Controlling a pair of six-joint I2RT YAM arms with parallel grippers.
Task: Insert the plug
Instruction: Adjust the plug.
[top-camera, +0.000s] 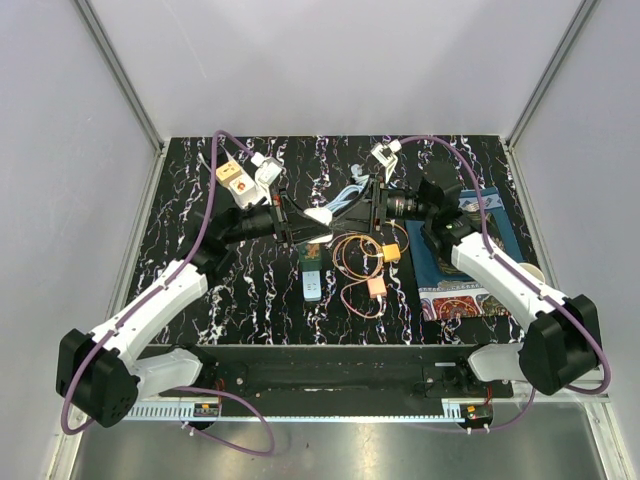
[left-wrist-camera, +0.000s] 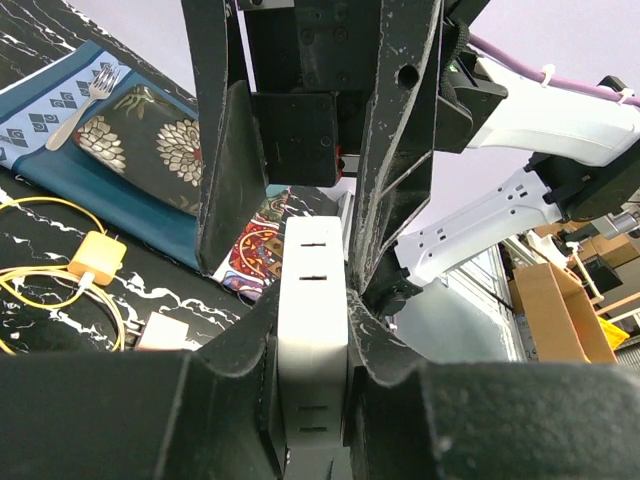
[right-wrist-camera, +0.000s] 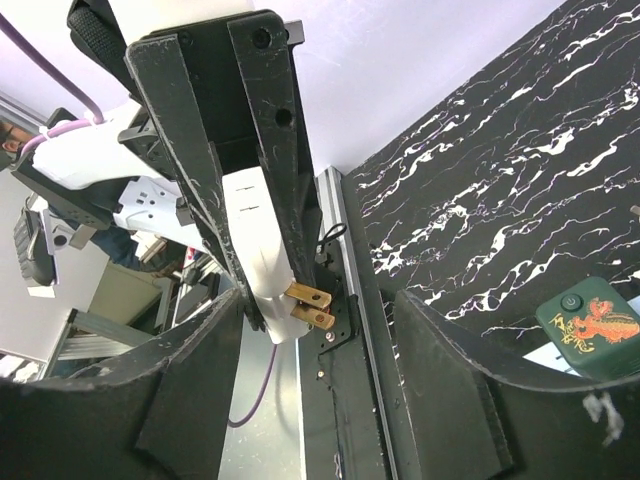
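Plug (right-wrist-camera: 262, 240), prongs (right-wrist-camera: 308, 305) toward right claw (right-wrist-camera: 320, 340)

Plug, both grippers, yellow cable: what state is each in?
white plug: held off the table, prongs bare, not inserted.
left gripper: shut on the white plug.
right gripper: open, straddling the plug.
yellow cable: lying in loops on the table.

The left end effector (left-wrist-camera: 313, 352) clamps a white slotted adapter (left-wrist-camera: 312, 270)
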